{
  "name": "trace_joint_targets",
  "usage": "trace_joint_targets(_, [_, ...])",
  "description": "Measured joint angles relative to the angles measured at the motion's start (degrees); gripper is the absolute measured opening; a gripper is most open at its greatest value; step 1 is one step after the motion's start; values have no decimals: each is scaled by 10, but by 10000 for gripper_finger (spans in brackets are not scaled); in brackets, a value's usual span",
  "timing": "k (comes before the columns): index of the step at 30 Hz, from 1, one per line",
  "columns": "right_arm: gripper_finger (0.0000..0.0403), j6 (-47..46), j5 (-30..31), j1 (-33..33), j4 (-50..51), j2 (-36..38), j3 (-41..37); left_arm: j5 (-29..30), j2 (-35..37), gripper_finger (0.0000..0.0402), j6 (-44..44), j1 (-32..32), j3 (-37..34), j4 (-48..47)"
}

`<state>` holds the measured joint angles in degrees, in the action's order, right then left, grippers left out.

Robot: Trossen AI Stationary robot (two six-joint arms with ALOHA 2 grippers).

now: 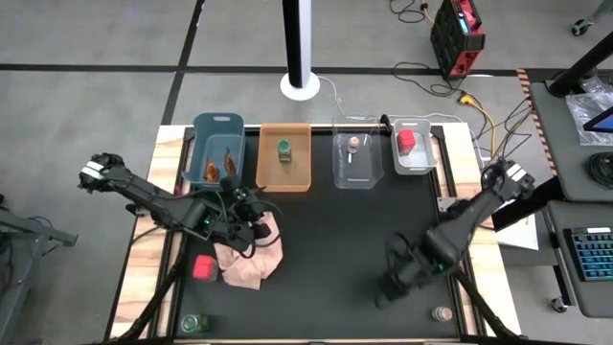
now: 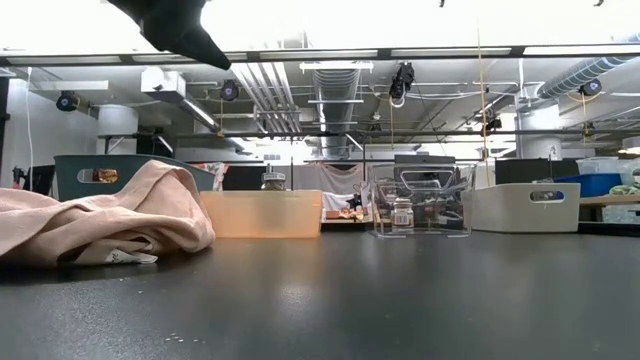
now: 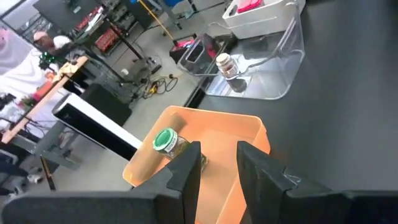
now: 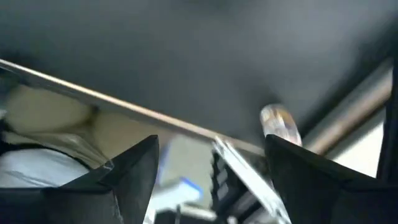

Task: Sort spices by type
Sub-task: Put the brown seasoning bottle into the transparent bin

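four bins stand in a row along the far edge of the black surface [image 1: 335, 240]. the teal bin [image 1: 216, 149] at the left holds orange-brown foil packets [image 1: 221, 168]. the orange bin [image 1: 285, 156] next to it holds a green-capped jar [image 1: 284, 149]. the clear bin [image 1: 356, 153] holds a tiny tan-lidded jar [image 1: 354, 144]. the white bin [image 1: 414, 149] at the right holds a red boxy container [image 1: 406, 140].

the left claw [image 1: 251, 213] hangs over the pink cloth [image 1: 251, 251] at the left, fingers [image 3: 186, 171] a small way apart with nothing between them. another red container [image 1: 203, 266] lies just left of the cloth, and a second green-capped jar [image 1: 194, 324] sits at the near left edge.

the right claw [image 1: 391, 287] is low at the near right, fingers [image 4: 134, 168] spread wide and empty. a second tan-lidded jar [image 1: 442, 313] stands near it, at the near right edge.
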<state>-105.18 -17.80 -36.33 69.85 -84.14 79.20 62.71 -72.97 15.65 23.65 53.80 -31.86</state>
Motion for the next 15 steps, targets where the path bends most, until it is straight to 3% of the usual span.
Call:
trace_joint_targets(8, [294,-173,-19,-129,-15,-48,0,4,0,89,-3,7,0,2])
trace_joint_targets(15, [296,-311,39,-207,-16,-53,-19,4,0,89,-35,7,0,2])
